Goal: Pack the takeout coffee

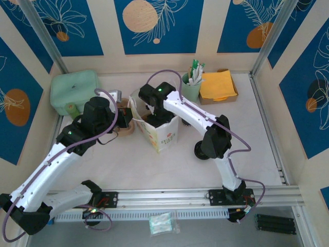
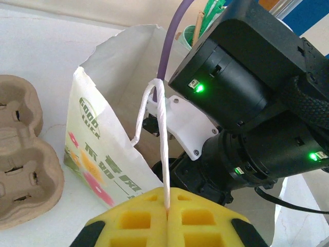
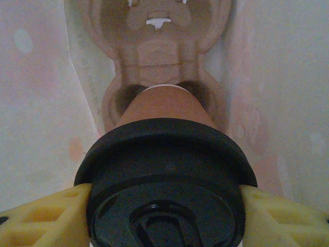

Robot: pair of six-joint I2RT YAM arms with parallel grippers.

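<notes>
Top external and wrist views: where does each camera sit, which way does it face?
Top external: overhead from behind, facing down at table; left arm, right arm show.
Left wrist: beside the paper bag, facing it; left gripper pinches its handle.
Right wrist: inside bag, facing down; right gripper holds coffee cup.
Shared: the bag.

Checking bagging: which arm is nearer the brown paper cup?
Right: the right jaws grip the cup at its black lid inside the white paper bag; the left jaws pinch its string handle outside.
</notes>
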